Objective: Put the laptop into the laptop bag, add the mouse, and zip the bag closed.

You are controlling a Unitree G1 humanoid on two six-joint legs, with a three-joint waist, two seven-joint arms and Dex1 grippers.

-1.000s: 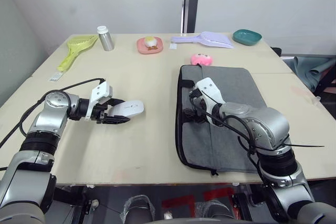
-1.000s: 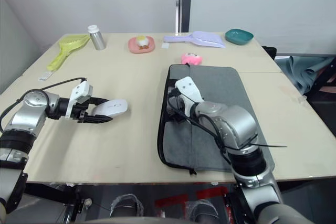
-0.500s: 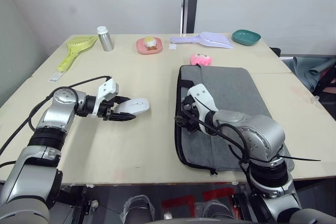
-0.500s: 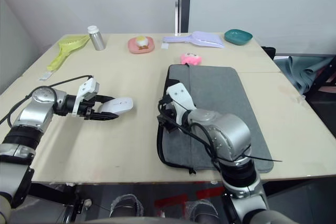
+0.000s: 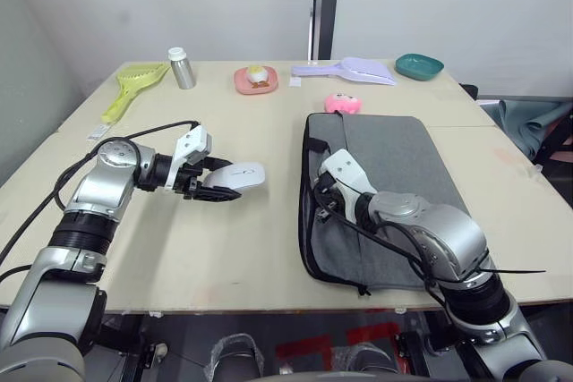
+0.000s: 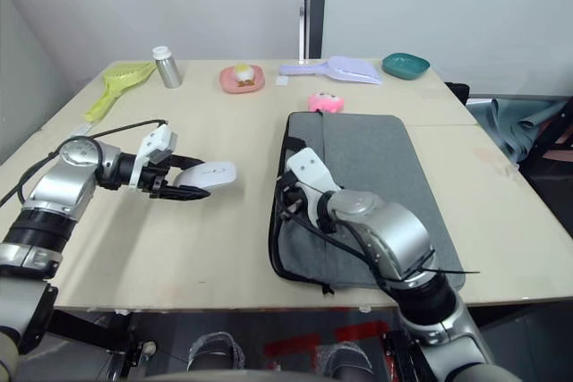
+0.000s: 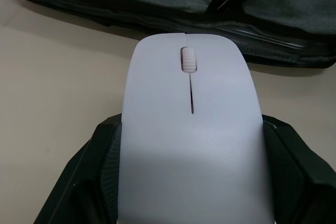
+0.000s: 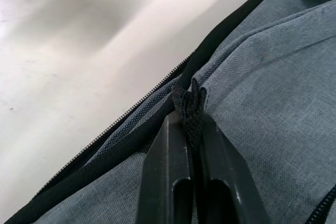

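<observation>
the small white smooth oval computer mouse (image 5: 240,175) is held between the two black fingers of the left gripper (image 5: 218,187), which are pressed against its sides, above the pale wooden tabletop (image 5: 224,239) and to the left of the flat rectangular grey fabric laptop bag with black edging (image 5: 403,167). in the left wrist view the mouse (image 7: 191,145) is seen with its scroll wheel pointed toward the bag's open edge. the right gripper (image 8: 186,124) is pinched on a black fabric strap handle (image 8: 190,109) at the bag's left edge, where the zipper is parted and the opening is lifted slightly. the bag lies flat on the right half of the tabletop, with a pink plush charm (image 5: 342,102) at its far corner. the laptop cannot be made out in these views. along the far edge of the tabletop are set a yellow-green plastic scoop (image 5: 131,85), a silver metal bottle (image 5: 182,67), a pink round plate (image 5: 255,80), a lilac plastic scoop (image 5: 349,69) and a teal bowl (image 5: 419,65)
</observation>
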